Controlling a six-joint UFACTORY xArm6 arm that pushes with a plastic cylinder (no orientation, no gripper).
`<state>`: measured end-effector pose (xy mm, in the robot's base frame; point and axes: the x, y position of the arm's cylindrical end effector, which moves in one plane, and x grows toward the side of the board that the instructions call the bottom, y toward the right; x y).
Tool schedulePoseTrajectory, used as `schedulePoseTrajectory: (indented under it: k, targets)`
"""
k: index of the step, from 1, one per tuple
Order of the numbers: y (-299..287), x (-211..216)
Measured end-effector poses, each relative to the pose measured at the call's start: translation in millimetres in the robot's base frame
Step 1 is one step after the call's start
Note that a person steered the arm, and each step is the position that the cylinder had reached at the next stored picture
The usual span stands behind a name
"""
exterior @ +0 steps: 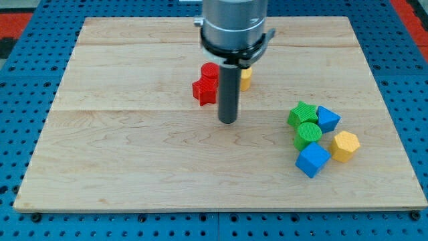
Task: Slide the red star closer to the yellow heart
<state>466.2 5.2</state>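
Tip (228, 122) down on the wooden board (134, 167), planted just below and a shade to the view's right of the red pair, apart from every block. Bare rod only, nothing gripped, nothing carried, no jaw to open or close. Red star (204, 91) sitting just left of the rod, near the board's upper middle, with a second red block (210, 70), shape unclear, touching it on the upper side. Yellow heart (245, 78) peeking out on the rod's right, mostly hidden behind it, so shape taken from the task rather than seen. Star and heart already near each other, rod shaft crossing the gap between them in this view; whether they touch, cannot tell.

Placement of the tip reads, by judgement, as poor for a rightward shove: a swing round to the star's left flank looks needed first, without nudging the red neighbour.

Further out, a tight huddle at the view's right: green star-like block (302, 114), green cylinder (308, 134), blue block (328, 118), blue cube (312, 160), yellow hexagon-like block (345, 145), well apart from the action and no obstacle.

No trays, bowls or bins anywhere; board alone carrying everything, resting on a blue perforated table (27, 80).
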Motion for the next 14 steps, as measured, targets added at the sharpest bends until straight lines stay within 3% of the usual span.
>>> schedulePoseTrajectory:
  k: [1, 2, 3, 5, 8, 10, 12, 14]
  targets:
    - [-75.6, -8.2]
    - [-100.8, -32.9]
    - [-99.4, -62.1]
    - [-55.7, -69.5]
    - [-29.0, -24.3]
    - [10.8, -24.7]
    - [8.7, -38.8]
    - [-44.1, -40.8]
